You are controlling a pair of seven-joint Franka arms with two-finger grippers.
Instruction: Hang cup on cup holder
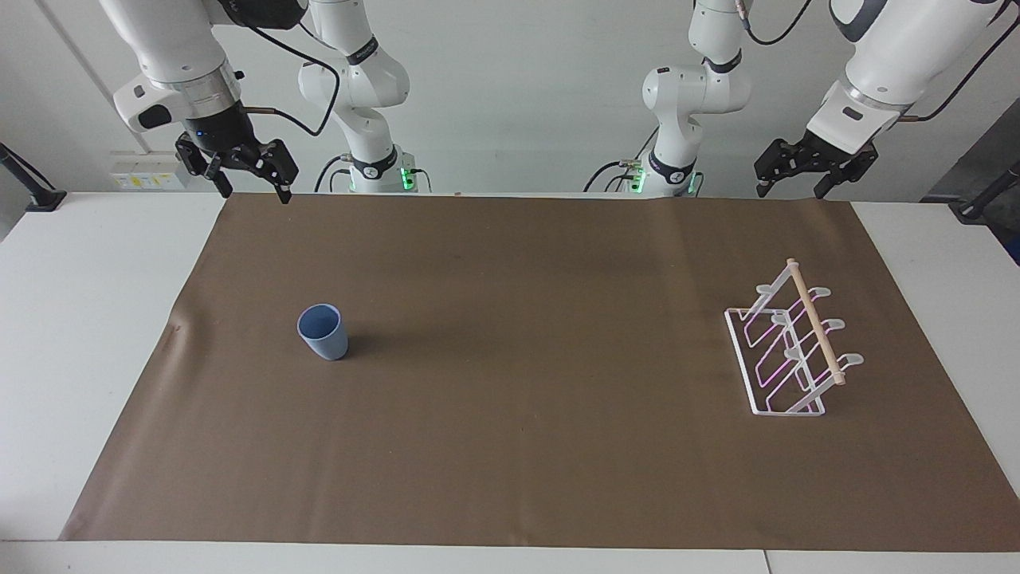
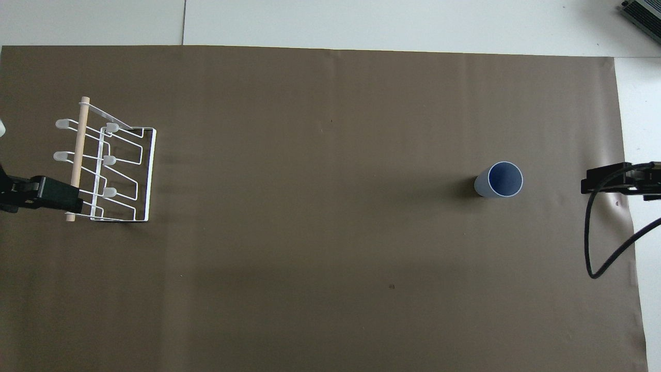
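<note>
The light-blue cup stands upright, mouth up, on the brown mat toward the right arm's end of the table. The white wire cup holder, topped by a pale wooden dowel, stands toward the left arm's end with nothing on its prongs. My right gripper hangs open and empty high over the right arm's end of the mat, well apart from the cup. My left gripper waits open and empty high over the other end. From overhead it covers the dowel's end without touching it.
A brown mat covers most of the white table. A black cable loops down from the right arm. A grey device sits at the table corner farthest from the robots, at the right arm's end.
</note>
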